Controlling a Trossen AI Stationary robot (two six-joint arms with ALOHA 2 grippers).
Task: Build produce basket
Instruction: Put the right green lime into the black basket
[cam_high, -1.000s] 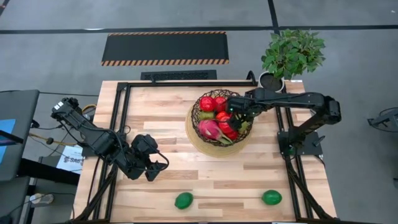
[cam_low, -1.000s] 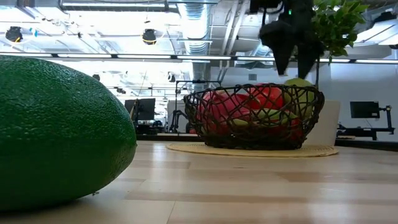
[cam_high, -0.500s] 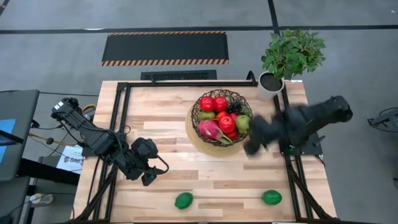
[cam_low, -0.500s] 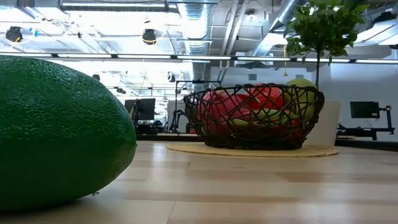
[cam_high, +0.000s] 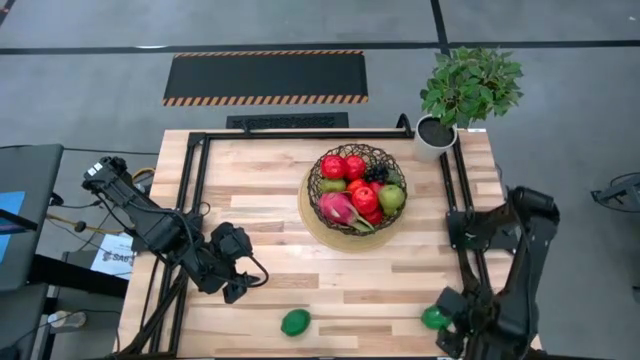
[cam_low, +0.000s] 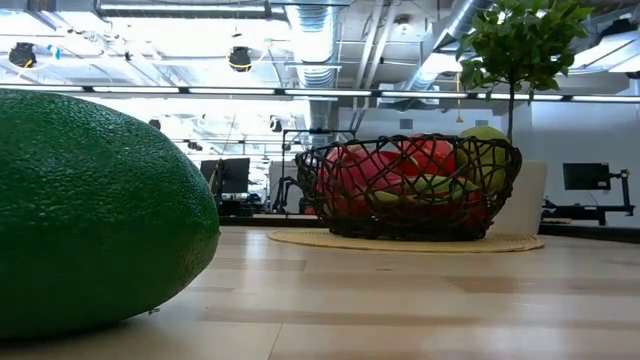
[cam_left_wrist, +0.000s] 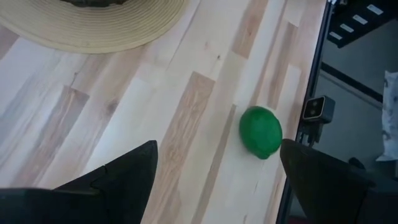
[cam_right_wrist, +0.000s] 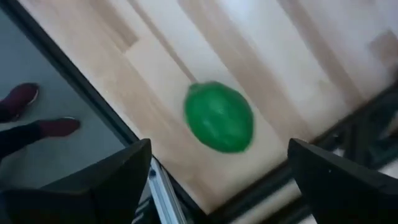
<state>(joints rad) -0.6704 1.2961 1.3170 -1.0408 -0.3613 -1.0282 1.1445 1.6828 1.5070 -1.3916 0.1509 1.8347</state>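
Two limes (cam_high: 295, 322) (cam_high: 433, 318) on table (cam_high: 260, 190), no legible writing, basket (cam_high: 356, 186) filled

No readable text

The white sheet (cam_high: 112, 258) at the table's nine o'clock edge carries print too small to read.

left arm: mine, folded low over the table's left front, left gripper (cam_high: 236, 288) fingers spread wide. right arm: mine, bent down at the right front corner, right gripper (cam_high: 447, 318) fingers spread wide.
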